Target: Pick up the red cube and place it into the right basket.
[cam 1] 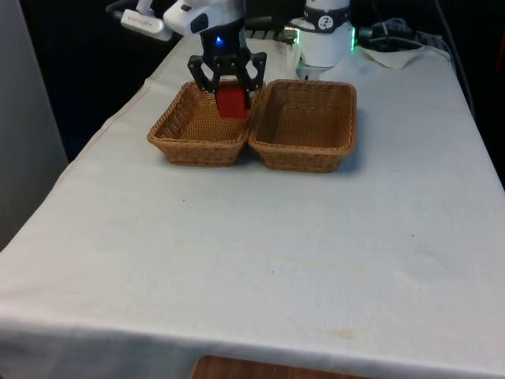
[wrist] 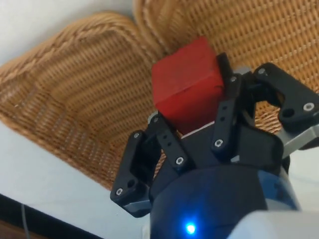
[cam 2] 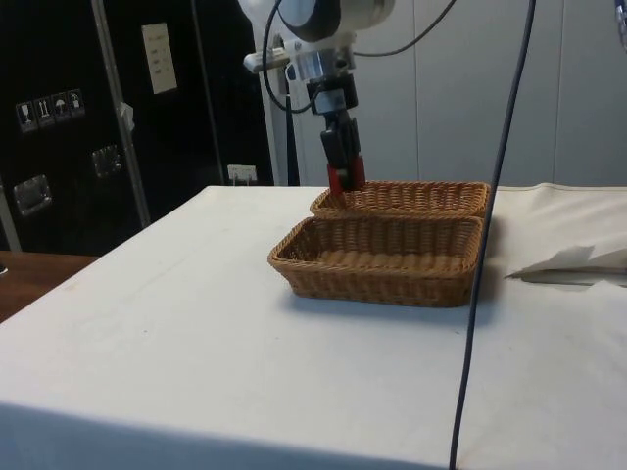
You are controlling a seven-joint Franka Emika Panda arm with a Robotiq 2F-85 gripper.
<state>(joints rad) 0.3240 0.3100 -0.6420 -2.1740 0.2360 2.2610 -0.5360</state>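
Note:
The red cube [cam 1: 232, 105] [cam 2: 346, 180] [wrist: 187, 84] hangs in the air, and my gripper [cam 1: 231, 95] [cam 2: 345, 172] [wrist: 195, 113] is shut on it. It sits over the basket on the front view's left [cam 1: 193, 147] [cam 2: 411, 187], near the rim it shares with the basket on the front view's right [cam 1: 304, 155] [cam 2: 372, 266]. The two wicker baskets stand side by side, touching. Neither has anything on its visible floor. In the wrist view the cube is above the seam between both baskets' woven walls [wrist: 75, 94].
The robot's base [cam 1: 326, 35] stands just behind the baskets. A crumpled white cloth [cam 1: 398, 54] [cam 2: 578, 262] lies at the far end on the front view's right. A dark cable [cam 2: 490, 215] hangs in front of the side camera.

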